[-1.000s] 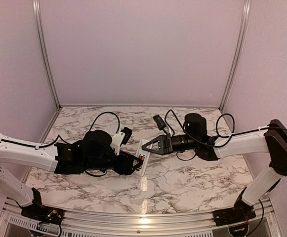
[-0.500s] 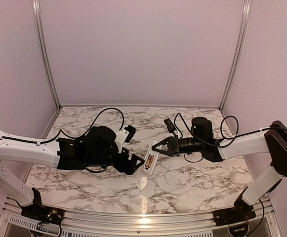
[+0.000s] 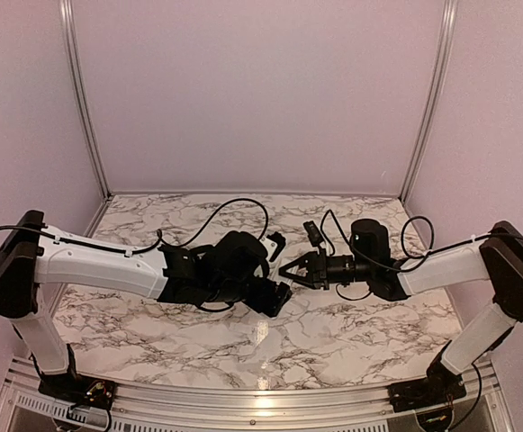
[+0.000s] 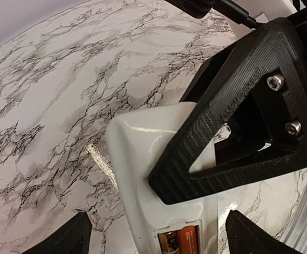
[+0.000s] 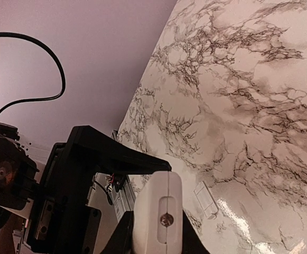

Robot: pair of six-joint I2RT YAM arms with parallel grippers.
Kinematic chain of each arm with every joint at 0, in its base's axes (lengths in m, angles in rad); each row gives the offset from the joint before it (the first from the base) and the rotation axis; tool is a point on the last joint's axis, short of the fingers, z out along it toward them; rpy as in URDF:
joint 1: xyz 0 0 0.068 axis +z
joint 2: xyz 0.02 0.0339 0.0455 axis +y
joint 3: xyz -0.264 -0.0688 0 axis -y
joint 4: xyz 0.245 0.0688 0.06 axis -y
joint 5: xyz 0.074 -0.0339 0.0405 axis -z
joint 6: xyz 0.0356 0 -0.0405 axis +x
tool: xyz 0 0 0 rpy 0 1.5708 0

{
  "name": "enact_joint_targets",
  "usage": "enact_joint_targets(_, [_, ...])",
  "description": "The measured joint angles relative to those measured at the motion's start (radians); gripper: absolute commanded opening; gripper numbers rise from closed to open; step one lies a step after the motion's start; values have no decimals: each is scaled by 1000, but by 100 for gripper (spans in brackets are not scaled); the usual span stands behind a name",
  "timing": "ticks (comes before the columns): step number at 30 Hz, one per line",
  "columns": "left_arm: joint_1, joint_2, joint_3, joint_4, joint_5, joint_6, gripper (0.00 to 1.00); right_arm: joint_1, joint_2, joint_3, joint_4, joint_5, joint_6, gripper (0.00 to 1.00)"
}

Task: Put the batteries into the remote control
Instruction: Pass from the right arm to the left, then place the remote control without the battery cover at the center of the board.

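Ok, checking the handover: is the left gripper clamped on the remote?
No, the left gripper has its fingers wide apart either side of the remote, which the right gripper holds.

We count: one remote control; two batteries; one small white tab; two arms, left arm, right arm; two grippers, left gripper, right gripper; one marble table.
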Motion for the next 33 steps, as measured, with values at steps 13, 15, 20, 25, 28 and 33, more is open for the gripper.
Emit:
enact_joint_targets(13, [6,71,64,-53,-1,10,46,-1,0,-6,39,39,12,35])
enact_joint_targets(15, [17,71,64,-56,13,39,45,-10,0,-6,39,32,14,60])
enact_joint_targets(20, [76,71,61,-118,72,139,44,-85,-3,-40,70,-13,39,74])
enact_joint_targets(25, [148,77,80,-224,152,272,43,-175,-63,-58,-6,-40,-19,77])
enact_joint_targets(28, [179,124,155,-311,195,362,45,-210,-156,-56,-112,-22,-110,78])
enact_joint_targets(33, [205,242,288,-430,262,494,46,-221,-328,-42,-293,57,-276,83])
